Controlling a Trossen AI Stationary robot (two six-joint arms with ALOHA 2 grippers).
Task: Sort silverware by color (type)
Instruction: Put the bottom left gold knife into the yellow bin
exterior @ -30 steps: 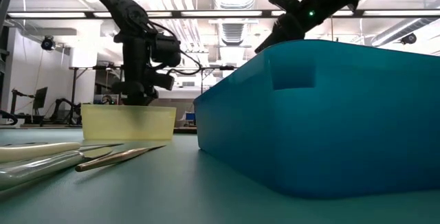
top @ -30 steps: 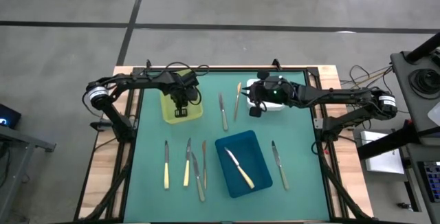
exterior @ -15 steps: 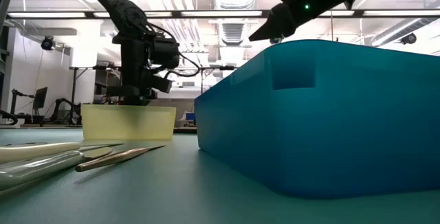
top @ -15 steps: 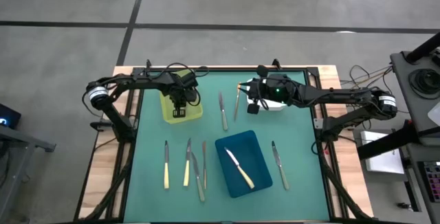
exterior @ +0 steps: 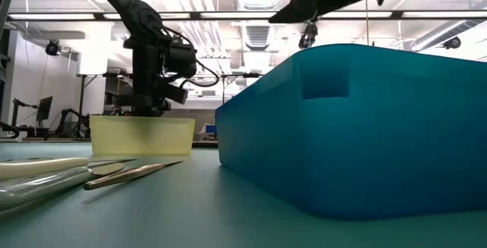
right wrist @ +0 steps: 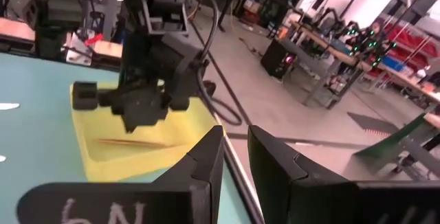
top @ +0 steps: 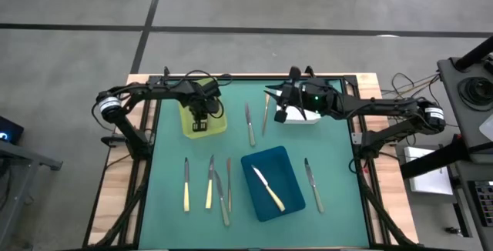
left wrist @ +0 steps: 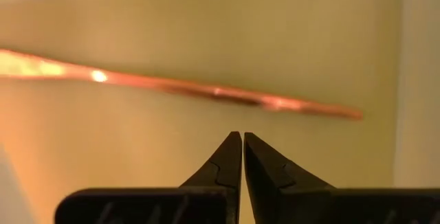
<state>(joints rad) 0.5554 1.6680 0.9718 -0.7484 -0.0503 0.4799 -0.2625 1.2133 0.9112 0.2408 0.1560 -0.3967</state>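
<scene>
Left gripper (top: 201, 125): your left arm hangs over the yellow tray (top: 218, 125) at the table's far left; its fingers (left wrist: 227, 157) are pressed together with nothing between them.
Yellow tray contents: you have one gold-copper utensil (left wrist: 206, 90) lying on the tray floor, just past the closed fingertips and not touching them.
Loose silverware, near left: you see a cream-handled knife (top: 186, 184), a second cream-handled knife (top: 209, 183), an all-silver knife (top: 222, 199) and a thin copper-coloured piece (top: 229, 172) lying side by side on the green mat (top: 169, 151), left of the blue tray.
Loose silverware, far centre: a silver knife (top: 249, 125) and a copper-coloured piece (top: 266, 112) lie between the yellow tray and the white tray (top: 306, 119).
Blue tray (top: 290, 197): it sits near the front centre and holds one cream-handled knife (top: 269, 189), laid diagonally.
Right gripper (top: 279, 115): your right arm reaches in over the white tray's left edge, raised off the table; its fingers (right wrist: 206, 157) stand slightly apart, and I cannot tell whether anything is in them.
Far right: one more silver knife (top: 313, 184) lies on the mat right of the blue tray.
</scene>
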